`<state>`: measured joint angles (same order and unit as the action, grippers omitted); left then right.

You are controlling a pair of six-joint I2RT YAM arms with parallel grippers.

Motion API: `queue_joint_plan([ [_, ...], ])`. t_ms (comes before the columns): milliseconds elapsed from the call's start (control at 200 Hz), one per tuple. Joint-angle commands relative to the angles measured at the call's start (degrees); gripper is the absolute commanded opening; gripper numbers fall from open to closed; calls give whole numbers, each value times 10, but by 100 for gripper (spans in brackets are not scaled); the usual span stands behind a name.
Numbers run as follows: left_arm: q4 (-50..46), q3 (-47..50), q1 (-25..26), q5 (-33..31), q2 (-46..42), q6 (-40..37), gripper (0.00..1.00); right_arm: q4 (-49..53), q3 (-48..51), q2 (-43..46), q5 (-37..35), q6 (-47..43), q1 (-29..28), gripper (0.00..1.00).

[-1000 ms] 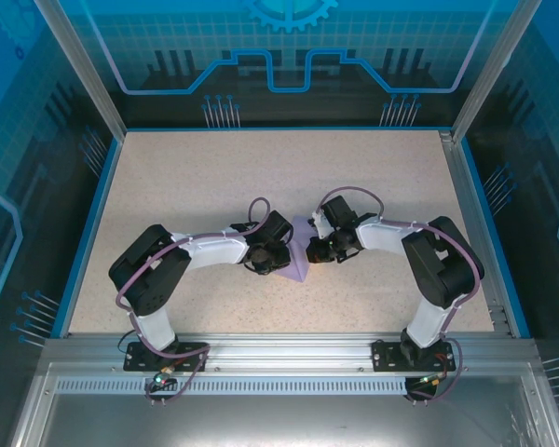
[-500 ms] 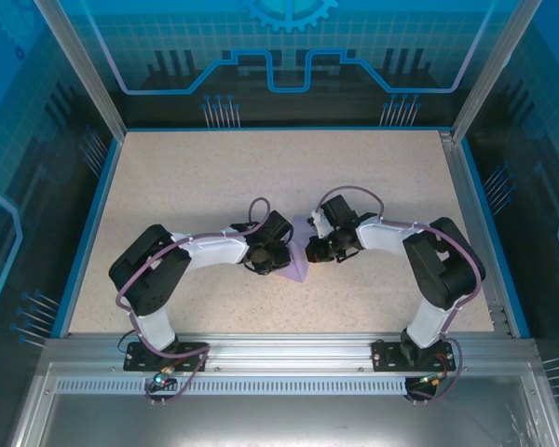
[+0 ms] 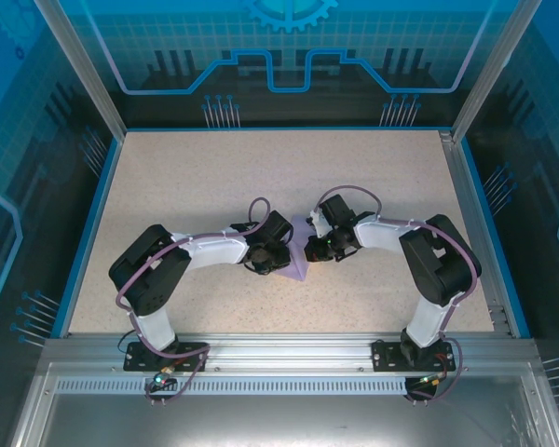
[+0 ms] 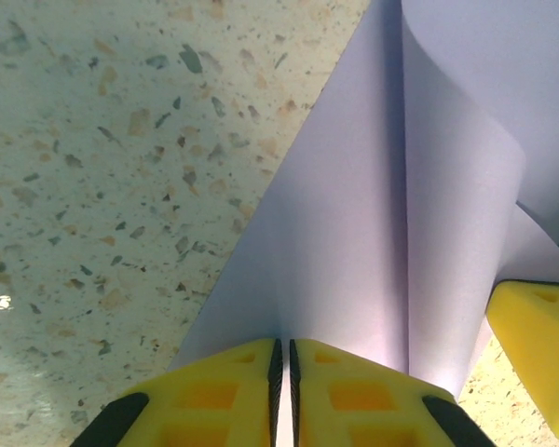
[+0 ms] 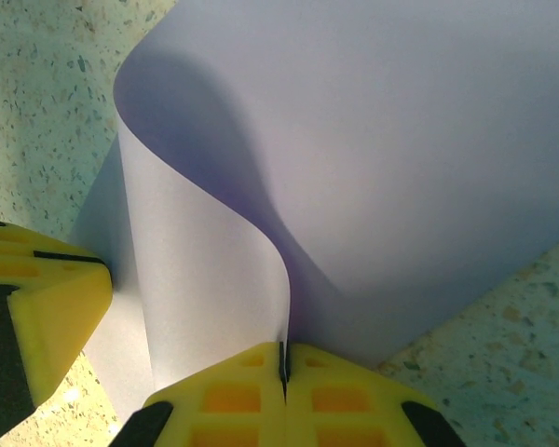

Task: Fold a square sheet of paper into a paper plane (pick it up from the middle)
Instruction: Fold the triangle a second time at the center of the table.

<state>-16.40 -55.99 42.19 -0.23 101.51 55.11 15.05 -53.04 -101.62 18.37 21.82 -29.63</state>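
Pinching a lavender sheet of paper (image 3: 298, 267) with the right gripper at the middle of a speckled beige table (image 3: 214, 177).

The table had a blue rim and sat inside an aluminium-framed enclosure with blue patterned panels. In the top view the paper lay between the two wrists, its long axis running roughly from the near edge toward the far wall, a corner pointing toward the arm bases. Up close, one flap curled up off the flat part in a smooth loop. The left gripper (image 4: 282, 358) had its yellow jaws slightly open over the sheet, and the right gripper (image 5: 282, 365) was closed on the curled flap's edge. Each gripper's yellow finger crowded the other's wrist view, beside the paper.
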Motion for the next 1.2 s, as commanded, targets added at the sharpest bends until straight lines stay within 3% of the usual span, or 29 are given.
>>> queue_joint_plan([
  [0, -15, 1, 5, -7, 5, -10, 15, 22, -8, -15, -13, -4, -5, 5],
  [320, -25, 16, 5, -28, -60, -5, 22, 19, 1, -9, -16, 2, -5, 4],
  [420, -8, 21, 4, -25, -90, -2, 17, 19, -1, -14, -18, 3, -5, 4],
  [540, 80, 33, -18, 57, -102, 2, 8, 18, 5, -10, -18, 5, -6, 4],
  [670, 178, 42, -47, 142, -69, 21, 7, 17, 7, -11, -16, 5, -6, 4],
  [840, 252, 35, -57, 195, -19, 32, 7, 15, 8, -13, -16, 8, -6, 4],
  [1190, 251, 37, -61, 169, 35, 32, 7, 20, 5, -15, -18, 6, -6, 4],
])
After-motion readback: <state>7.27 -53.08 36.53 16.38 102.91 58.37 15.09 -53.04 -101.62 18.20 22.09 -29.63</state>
